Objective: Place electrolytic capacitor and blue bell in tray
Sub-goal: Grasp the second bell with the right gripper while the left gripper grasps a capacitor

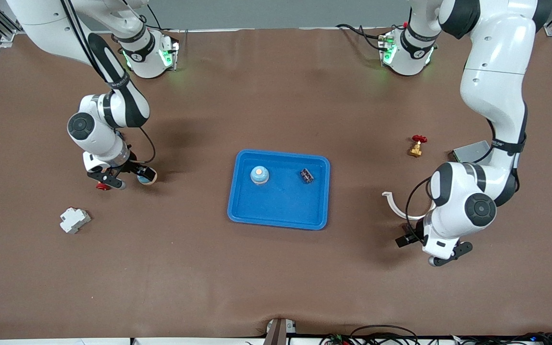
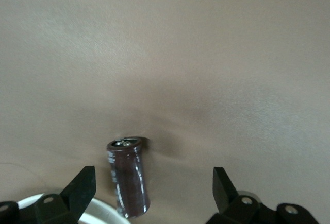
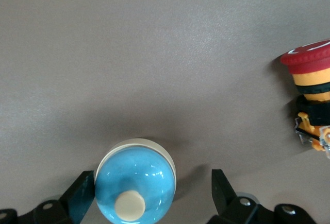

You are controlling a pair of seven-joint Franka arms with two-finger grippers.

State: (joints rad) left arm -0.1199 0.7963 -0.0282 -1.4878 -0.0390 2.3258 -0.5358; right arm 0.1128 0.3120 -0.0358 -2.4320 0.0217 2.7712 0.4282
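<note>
The bright-blue tray (image 1: 237, 211) lies mid-table. In it stand a blue bell (image 1: 259, 175) and a small dark part (image 1: 306, 176). Another blue bell (image 3: 135, 187) with a cream button sits on the table toward the right arm's end, between the open fingers of my right gripper (image 3: 152, 175), ungripped. It also shows under that gripper (image 1: 122, 176) as a blue dome (image 1: 146, 178). Toward the left arm's end, my left gripper (image 2: 153, 175) stands open low over the table. The dark brown electrolytic capacitor (image 2: 129, 177) lies between its fingers, untouched. In the front view the left hand (image 1: 424, 244) hides the capacitor.
A red-capped push button (image 3: 312, 95) sits beside the right gripper's bell. A white curved ring (image 1: 400, 206) lies by the left gripper. A brass valve with a red handle (image 1: 417, 146) and a grey metal plate (image 1: 470, 152) are near the left arm. A white block (image 1: 74, 220) lies nearer the front camera.
</note>
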